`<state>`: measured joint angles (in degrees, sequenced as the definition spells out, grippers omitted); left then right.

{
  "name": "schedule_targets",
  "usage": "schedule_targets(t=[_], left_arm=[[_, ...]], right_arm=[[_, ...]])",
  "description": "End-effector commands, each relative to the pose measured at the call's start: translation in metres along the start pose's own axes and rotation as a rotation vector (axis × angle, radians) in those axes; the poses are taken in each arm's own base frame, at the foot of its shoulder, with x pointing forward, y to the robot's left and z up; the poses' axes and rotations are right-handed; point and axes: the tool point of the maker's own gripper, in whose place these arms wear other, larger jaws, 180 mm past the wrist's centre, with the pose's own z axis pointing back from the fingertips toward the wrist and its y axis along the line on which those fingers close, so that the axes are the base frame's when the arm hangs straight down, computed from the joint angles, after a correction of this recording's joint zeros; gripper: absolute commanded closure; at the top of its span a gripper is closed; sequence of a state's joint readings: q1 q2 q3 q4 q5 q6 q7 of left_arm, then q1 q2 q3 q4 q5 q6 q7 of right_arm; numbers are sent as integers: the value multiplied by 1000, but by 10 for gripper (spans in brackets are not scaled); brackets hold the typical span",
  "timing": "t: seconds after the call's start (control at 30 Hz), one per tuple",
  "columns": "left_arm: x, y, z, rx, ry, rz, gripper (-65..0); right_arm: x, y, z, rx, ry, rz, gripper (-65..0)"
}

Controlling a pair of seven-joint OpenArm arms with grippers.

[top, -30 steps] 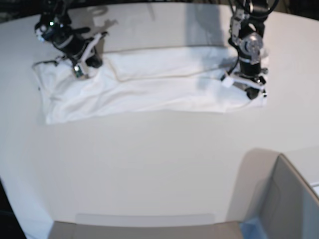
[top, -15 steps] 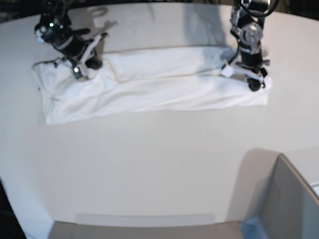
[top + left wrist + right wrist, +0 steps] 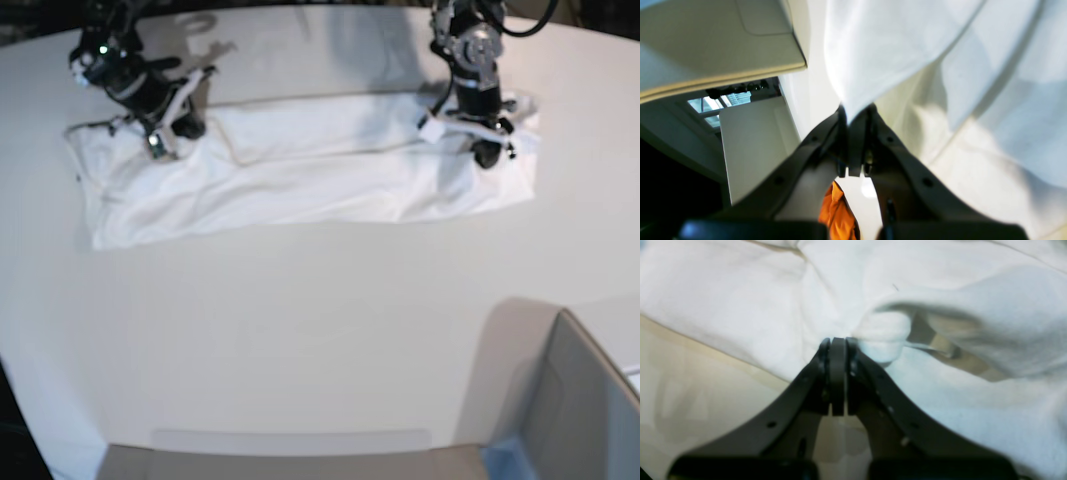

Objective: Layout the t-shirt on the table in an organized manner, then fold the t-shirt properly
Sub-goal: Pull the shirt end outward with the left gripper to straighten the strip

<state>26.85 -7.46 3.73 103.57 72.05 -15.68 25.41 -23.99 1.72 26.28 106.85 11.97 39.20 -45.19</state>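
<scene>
The shirt (image 3: 300,175) is lying in a long rumpled strip across the far side of the worktop (image 3: 300,330). The left gripper (image 3: 487,150) is pinching one end of the fabric, and the right gripper (image 3: 160,140) is clamped on the other end.

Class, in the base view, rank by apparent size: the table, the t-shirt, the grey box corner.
1. the table, largest.
2. the t-shirt.
3. the grey box corner, smallest as seen, though it sits nearest the camera and is cut off.
</scene>
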Motion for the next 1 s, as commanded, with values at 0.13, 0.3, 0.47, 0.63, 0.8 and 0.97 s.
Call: schedule_targets(t=[0.13, 0.3, 0.47, 0.63, 0.8, 0.97], left_arm=[[-27, -6, -2, -5, 63, -23, 0], [-45, -1, -3, 7, 109, -24, 0], [-44, -3, -3, 3, 105, -26, 0], [-46, -10, 3, -16, 105, -30, 0], [-40, 12, 7, 38, 88, -14, 0], [-38, 19, 8, 54, 82, -9, 0]], right_arm=[[8, 1, 3, 11, -34, 17, 0], [8, 1, 4, 10, -33, 18, 0], [8, 1, 4, 10, -33, 18, 0], [8, 1, 4, 10, -33, 18, 0], [8, 1, 4, 10, -33, 18, 0], [8, 2, 3, 12, -34, 18, 0]])
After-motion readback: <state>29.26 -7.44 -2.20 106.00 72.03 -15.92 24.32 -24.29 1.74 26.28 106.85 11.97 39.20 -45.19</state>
